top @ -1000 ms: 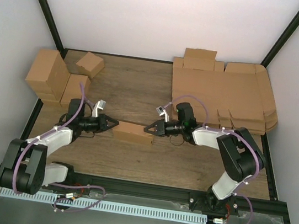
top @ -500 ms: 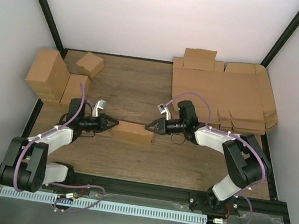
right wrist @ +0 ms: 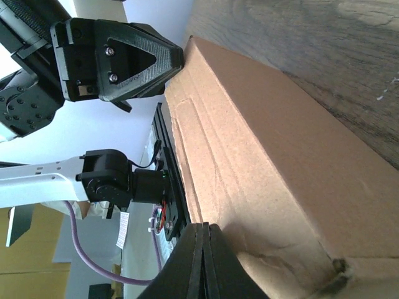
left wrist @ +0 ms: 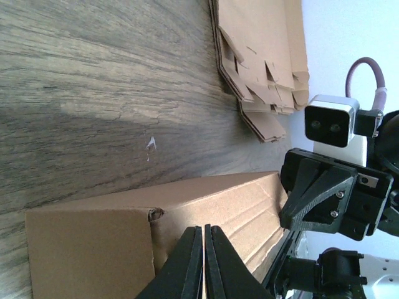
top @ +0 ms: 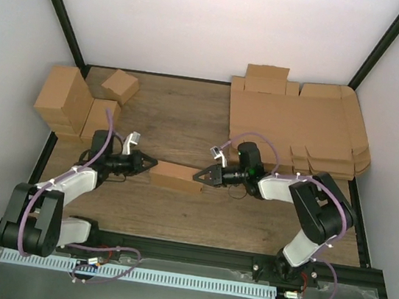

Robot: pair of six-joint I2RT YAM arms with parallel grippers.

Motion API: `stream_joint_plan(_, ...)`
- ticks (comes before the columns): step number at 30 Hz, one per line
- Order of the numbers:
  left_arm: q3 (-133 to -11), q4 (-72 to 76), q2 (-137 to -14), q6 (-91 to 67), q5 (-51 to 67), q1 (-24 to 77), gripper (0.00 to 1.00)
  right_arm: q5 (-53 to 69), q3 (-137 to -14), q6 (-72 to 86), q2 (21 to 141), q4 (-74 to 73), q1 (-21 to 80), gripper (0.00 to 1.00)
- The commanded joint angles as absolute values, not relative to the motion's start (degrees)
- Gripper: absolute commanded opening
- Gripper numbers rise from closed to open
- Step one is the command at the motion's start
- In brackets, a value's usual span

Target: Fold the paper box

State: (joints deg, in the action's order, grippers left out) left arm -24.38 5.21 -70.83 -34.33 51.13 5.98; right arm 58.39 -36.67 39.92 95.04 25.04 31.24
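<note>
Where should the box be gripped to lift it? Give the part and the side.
Probably mid-length, from above, clamping its two long side walls: the box lies flat, long and narrow, and the shut left fingers and right fingers sit at its ends.

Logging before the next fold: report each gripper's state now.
Left gripper: shut, empty, tip at box end.
Right gripper: shut, empty, tip at other box end.

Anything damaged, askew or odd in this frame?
Only a small flaw: the paper box has a ragged little gap at a corner seam in each wrist view, so its end flaps may be incompletely tucked.
</note>
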Motion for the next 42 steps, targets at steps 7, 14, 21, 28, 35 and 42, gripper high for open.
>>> stream_joint_plan(7,-23.26,5.05,-72.78,-32.93,50.62,6.06,0.04,54.81,-38.62,37.42,94.72,21.21,31.81,0.01)
stream_joint_plan(14,-31.26,-8.91,-68.22,-27.71,46.83,6.24,0.15,50.4,-44.01,32.11,87.26,9.03,31.73,0.02)
stream_joint_plan(21,-33.68,-14.37,-63.94,-27.59,46.42,6.68,0.4,46.54,-44.36,29.55,83.05,2.13,31.73,0.09)
stream_joint_plan(28,-32.72,-17.22,-63.9,-27.36,45.54,7.34,0.36,45.52,-42.32,28.72,83.51,0.87,31.88,0.1)
stream_joint_plan(35,-31.1,-17.46,-66.18,-27.81,43.3,8.52,0.1,44.85,-42.21,29.13,85.42,1.12,33.83,0.1)
stream_joint_plan(42,-29.71,-17.95,-65.5,-32.29,40.87,10.48,0.05,42.67,-40.96,29.8,84.86,-0.22,35.6,0.1)
